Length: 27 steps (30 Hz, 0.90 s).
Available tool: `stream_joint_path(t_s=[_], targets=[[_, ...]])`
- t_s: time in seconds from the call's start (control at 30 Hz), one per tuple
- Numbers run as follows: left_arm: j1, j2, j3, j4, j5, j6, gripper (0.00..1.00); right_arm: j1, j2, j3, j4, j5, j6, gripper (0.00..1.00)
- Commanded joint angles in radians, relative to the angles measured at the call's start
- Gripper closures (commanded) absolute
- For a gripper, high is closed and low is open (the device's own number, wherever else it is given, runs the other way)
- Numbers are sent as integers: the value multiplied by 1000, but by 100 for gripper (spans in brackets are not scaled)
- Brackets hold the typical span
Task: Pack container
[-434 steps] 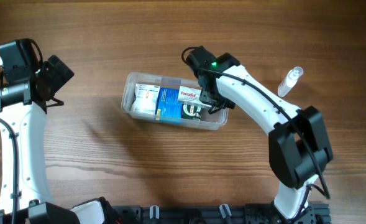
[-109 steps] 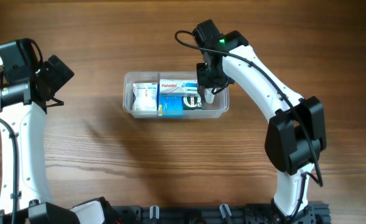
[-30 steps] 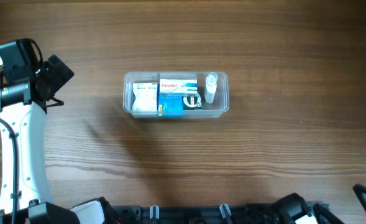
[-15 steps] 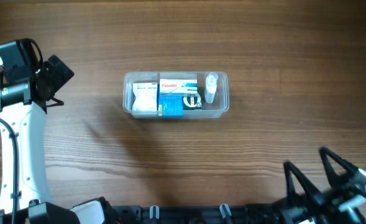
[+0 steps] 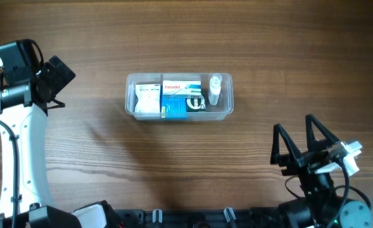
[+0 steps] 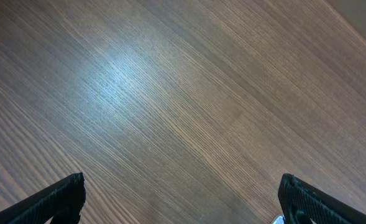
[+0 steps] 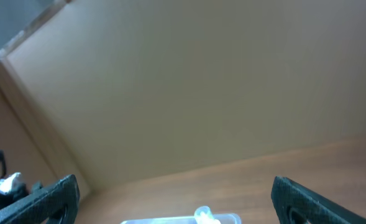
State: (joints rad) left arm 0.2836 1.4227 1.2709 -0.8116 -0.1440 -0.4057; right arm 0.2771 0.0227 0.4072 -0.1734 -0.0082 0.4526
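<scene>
Overhead view of a wood-grain table point(image 5: 192, 38), matte brown with fine parallel streaks, and the container point(image 5: 180, 118) at its centre: a clear, rectangular plastic tub with rounded corners and a raised rim, its long side running left to right. Packed inside it, a white box point(image 5: 181, 87) bears the word "Panadol" in red. Beside and below it lies a blue box point(image 5: 173, 106), and at the left end a white printed box point(image 5: 147, 98), both with lettering too small to read. A small dark item with green marks point(image 5: 196, 103) cannot be identified. A small clear bottle point(image 5: 214, 89) with a pale cap occupies the right end of the tub. The left gripper point(image 6: 181, 200), black and angular, hangs over bare table well to the left of the container; its two fingertips sit at opposite corners of the wrist view, so the jaws are spread wide and hold nothing. The right gripper point(image 5: 298, 136) is near the table's front edge, below and right of the container and apart from it, its thin black fingers point(image 5: 280, 144) splayed wide and empty. The right wrist view shows the tub's rim low in frame, before a plain beige wall point(image 7: 183, 93).
</scene>
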Motion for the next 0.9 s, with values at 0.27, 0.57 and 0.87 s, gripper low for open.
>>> stream_joint_path(t_s=[0.27,0.57,0.87], targets=[[5,-9,1,2,2,5,0,-67,-18,-294,444,14,18,0],[5,-9,1,2,2,5,0,-88,-18,-402,431,-32,-142,0],[5,-9,1,2,2,5,0,-129,-19,-402,271,-113,-340,0]])
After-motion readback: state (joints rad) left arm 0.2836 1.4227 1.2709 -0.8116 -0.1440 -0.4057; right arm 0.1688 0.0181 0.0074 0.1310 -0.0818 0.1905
